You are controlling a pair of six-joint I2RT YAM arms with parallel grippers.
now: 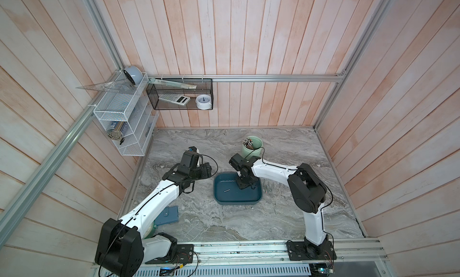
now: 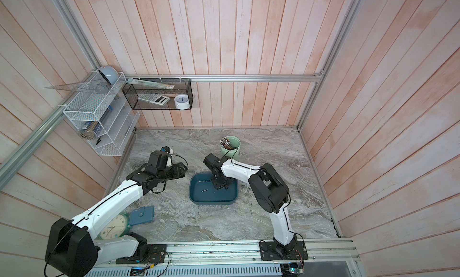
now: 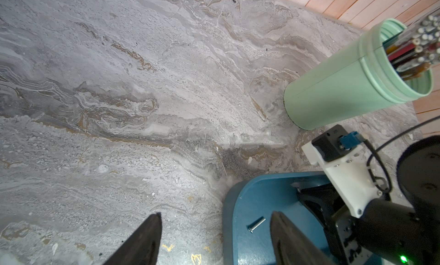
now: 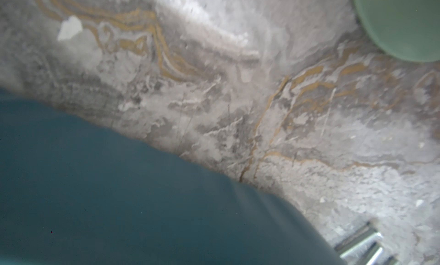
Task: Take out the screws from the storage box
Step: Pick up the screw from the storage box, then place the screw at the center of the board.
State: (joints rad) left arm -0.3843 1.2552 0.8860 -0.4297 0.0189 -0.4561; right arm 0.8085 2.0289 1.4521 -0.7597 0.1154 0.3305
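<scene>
One screw [image 1: 227, 190] lies loose on the floor of the box [image 1: 224, 201]. The other screws [image 1: 268, 188] lie on the table [image 1: 199, 226] just beside the box, apparently already taken out. Right gripper [image 1: 245, 185] reaches down inside the box, jaws together; whether on a screw I cannot tell. Left gripper [image 3: 215, 215] hangs at the box's corner, jaws apart, likely keeping clear.

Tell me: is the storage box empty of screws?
No: one screw lies loose on the storage box floor in both top views.

Soft, even light — right wrist view blurred throughout.
</scene>
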